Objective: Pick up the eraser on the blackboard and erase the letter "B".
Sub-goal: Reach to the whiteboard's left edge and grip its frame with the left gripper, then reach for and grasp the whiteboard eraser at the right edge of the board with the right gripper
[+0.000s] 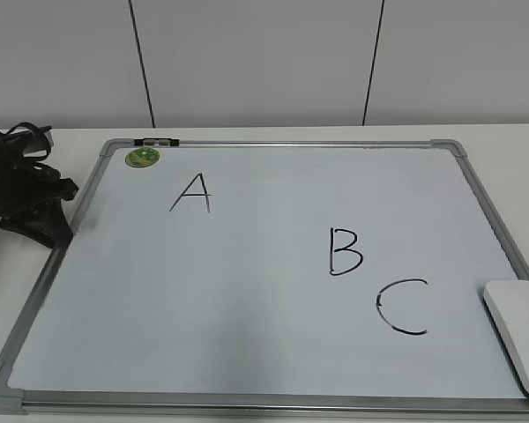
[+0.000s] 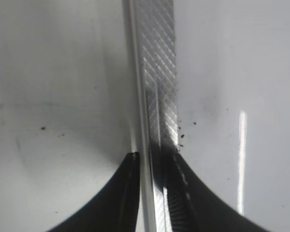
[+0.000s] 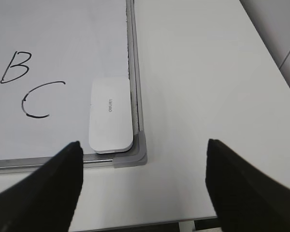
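Eraser, a flat white oblong plastic block with small grey lettering, lies untouched at the near right corner of the large white dry-erase blackboard, its long side against the silver-grey frame. From my remote station, the thin black hand-drawn letter "B" stands right of centre on the board, intact, with a black letter "C" between it and the eraser and a black letter "A" well apart toward the far left. A small round green magnet sits in the far left corner. My right gripper hangs above the white surface, just beside the board's corner, its dark fingers spread wide and holding nothing. My left gripper is at the board's left edge, fingers nearly together either side of the frame rail; I cannot tell whether they grip it.
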